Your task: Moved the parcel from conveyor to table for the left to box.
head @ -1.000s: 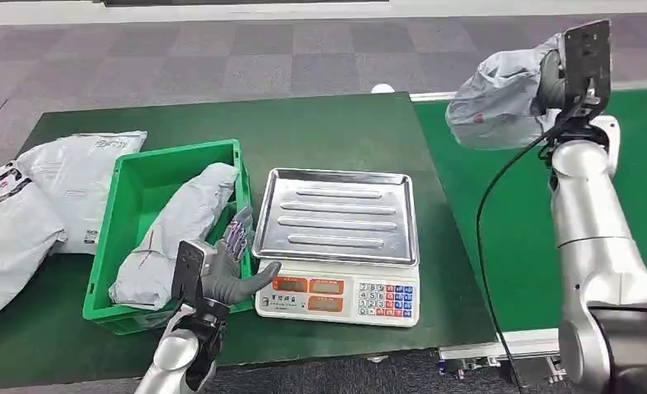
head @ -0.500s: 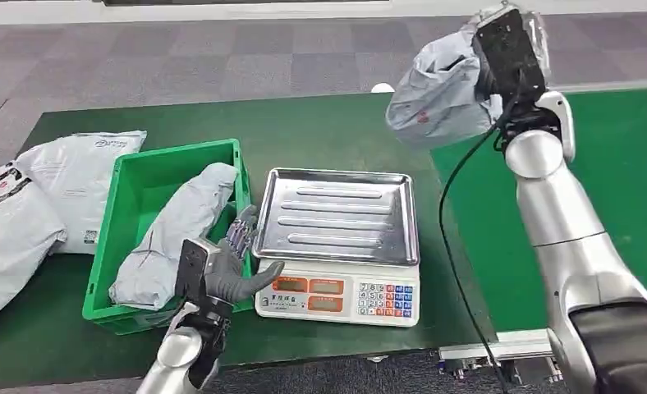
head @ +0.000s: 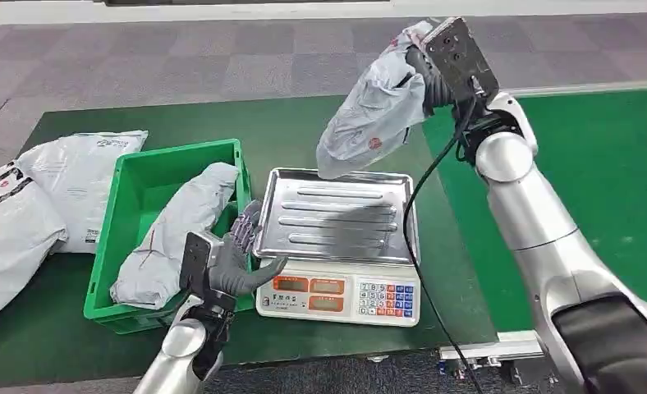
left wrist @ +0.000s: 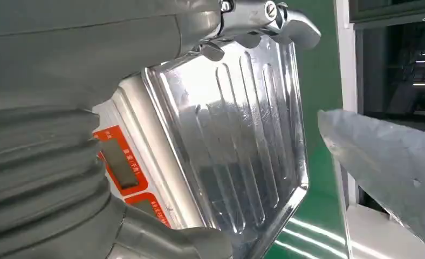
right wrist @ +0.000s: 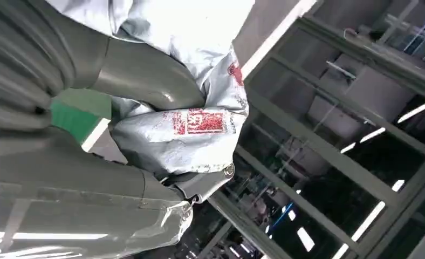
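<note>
Your right hand (head: 432, 75) has its fingers (right wrist: 145, 81) wrapped around the grey parcel (head: 368, 115), mostly hidden behind the wrist camera; the bag hangs in the air over the far edge of the scale's steel tray (head: 337, 215). Your left hand (head: 231, 261) holds nothing, fingers spread, between the green bin (head: 131, 197) and the scale (head: 337, 295) near the table's (head: 320, 131) front edge.

Right hand (head: 432, 75) holding grey parcel (head: 368, 119) above scale tray (head: 337, 215), apparently clear

The steel scale tray (head: 337, 215) lies bare below the raised parcel (head: 368, 115), green bin (head: 119, 215) just beside
</note>
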Tool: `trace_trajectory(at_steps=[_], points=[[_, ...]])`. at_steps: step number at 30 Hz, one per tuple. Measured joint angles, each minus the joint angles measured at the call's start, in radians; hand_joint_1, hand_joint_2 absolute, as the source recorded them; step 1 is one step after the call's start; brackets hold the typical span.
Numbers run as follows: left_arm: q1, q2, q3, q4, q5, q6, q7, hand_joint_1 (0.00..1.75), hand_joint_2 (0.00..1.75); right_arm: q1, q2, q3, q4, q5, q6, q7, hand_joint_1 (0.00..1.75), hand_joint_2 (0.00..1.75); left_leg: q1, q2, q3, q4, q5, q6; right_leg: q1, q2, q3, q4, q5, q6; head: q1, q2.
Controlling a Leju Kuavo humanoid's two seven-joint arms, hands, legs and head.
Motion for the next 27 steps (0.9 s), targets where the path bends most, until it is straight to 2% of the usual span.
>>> trace_trajectory(at_steps=[6, 11, 12, 13, 15, 18, 19, 20, 21, 23, 27], points=[[-0.006, 0.003, -0.008, 0.011, 0.030, 0.021, -0.009, 0.00, 1.75, 0.025, 0.017, 0.069, -0.005, -0.106, 0.121, 0.010, 1.75, 1.75, 0.000, 0.000, 0.000, 0.000, 0.000, 0.000, 0.000, 0.000, 0.000, 0.000, 0.000, 0.000, 0.000, 0.000], [-0.002, 0.010, -0.008, 0.011, 0.043, 0.039, -0.010, 0.00, 1.75, 0.110, -0.005, 0.115, -0.024, -0.277, 0.243, -0.022, 1.75, 1.75, 0.000, 0.000, 0.001, 0.000, 0.000, 0.000, 0.000, 0.000, 0.001, 0.000, 0.000, 0.000, 0.000, 0.000], [0.004, 0.013, -0.008, 0.006, 0.043, 0.044, -0.010, 0.00, 1.75, 0.144, -0.027, 0.118, -0.040, -0.286, 0.263, -0.049, 0.73, 1.75, 0.000, -0.002, 0.002, 0.000, 0.000, 0.000, 0.000, -0.001, 0.002, -0.001, 0.000, 0.000, 0.000, 0.000], [0.014, 0.018, -0.007, 0.000, 0.042, 0.049, -0.010, 0.00, 1.75, 0.186, -0.050, 0.121, -0.057, -0.283, 0.278, -0.078, 0.00, 1.75, 0.000, -0.002, 0.003, 0.000, 0.000, 0.000, 0.000, -0.002, 0.002, -0.001, -0.001, 0.000, 0.000, 0.000], [0.027, 0.029, -0.005, -0.018, 0.034, 0.053, -0.010, 0.00, 1.75, 0.287, -0.105, 0.120, -0.096, -0.250, 0.311, -0.115, 0.00, 1.75, 0.000, -0.003, 0.005, 0.000, -0.001, 0.001, 0.001, -0.003, 0.004, -0.003, -0.001, 0.000, 0.000, 0.000], [0.045, 0.040, 0.008, -0.032, 0.020, 0.046, -0.011, 0.00, 1.75, 0.523, -0.192, 0.079, -0.160, -0.167, 0.395, -0.164, 0.00, 1.75, 0.000, -0.007, 0.008, -0.001, -0.005, 0.002, 0.001, -0.007, 0.011, -0.004, -0.006, 0.002, 0.001, 0.000], [0.048, 0.041, 0.012, -0.033, 0.019, 0.043, -0.011, 0.00, 1.75, 0.577, -0.201, 0.067, -0.168, -0.147, 0.400, -0.166, 0.00, 1.75, 0.000, -0.008, 0.008, -0.001, -0.006, 0.002, 0.001, -0.008, 0.012, -0.004, -0.006, 0.002, 0.000, 0.000], [0.053, 0.042, 0.019, -0.040, 0.013, 0.040, -0.009, 0.00, 1.75, 0.678, -0.209, 0.043, -0.181, -0.111, 0.397, -0.170, 0.00, 1.75, 0.000, -0.008, 0.009, -0.001, -0.006, 0.002, 0.001, -0.009, 0.013, -0.004, -0.007, 0.002, 0.001, 0.000], [0.060, 0.043, 0.026, -0.046, 0.003, 0.040, -0.005, 0.00, 1.75, 0.742, -0.211, 0.007, -0.201, -0.066, 0.383, -0.182, 0.00, 1.75, 0.000, -0.007, 0.005, -0.002, -0.008, 0.002, 0.000, -0.008, 0.014, -0.004, -0.008, 0.002, 0.001, 0.000], [0.071, 0.045, 0.040, -0.061, -0.012, 0.039, 0.010, 0.00, 1.75, 0.838, -0.211, -0.045, -0.234, -0.026, 0.362, -0.190, 0.00, 1.75, 0.000, -0.002, 0.011, -0.004, -0.012, 0.001, 0.000, -0.003, 0.019, -0.004, -0.011, 0.000, 0.000, 0.000], [0.101, 0.046, 0.052, -0.091, -0.024, 0.038, 0.023, 0.00, 1.75, 0.962, -0.211, -0.116, -0.300, -0.026, 0.349, -0.189, 0.00, 1.75, 0.001, -0.002, 0.020, -0.004, -0.014, 0.001, 0.001, -0.003, 0.028, -0.004, -0.015, -0.001, 0.000, 0.000]])
